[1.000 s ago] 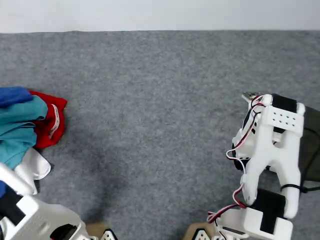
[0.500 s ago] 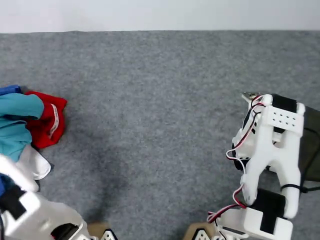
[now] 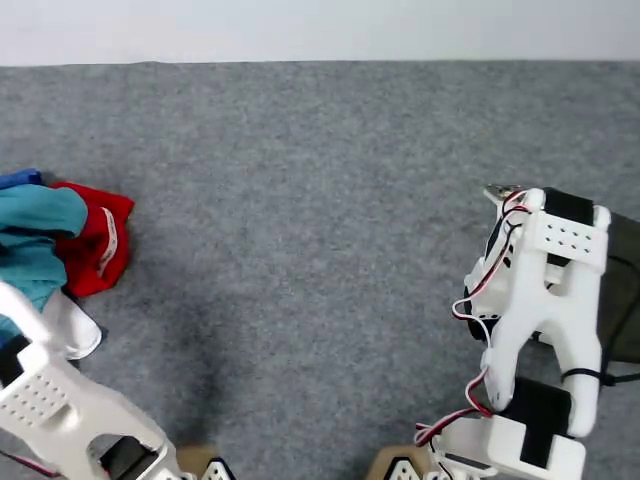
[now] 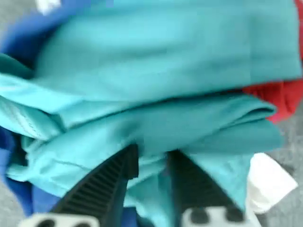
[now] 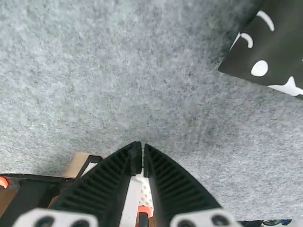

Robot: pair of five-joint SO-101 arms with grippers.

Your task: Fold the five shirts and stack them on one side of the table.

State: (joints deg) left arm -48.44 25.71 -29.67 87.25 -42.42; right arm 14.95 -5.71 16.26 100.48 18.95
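At the high view's left edge, the left pincer (image 4: 150,160) has come down to the teal shirt and is closing on a fold of it, beside the red shirt (image 3: 100,245). It seems to be singling out one shirt to fold. The right pincer (image 5: 142,158) is closed and empty.

shirt pile (image 3: 40,225) cut off by left edge

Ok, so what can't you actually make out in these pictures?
Shirt pile, high view: cut off by the edge and covered below by the left arm, so no count.
Left gripper, left wrist view: blurred; its hold on the teal shirt is unclear.
Dark shirt, high view: mostly behind the right arm and cut off by the edge.
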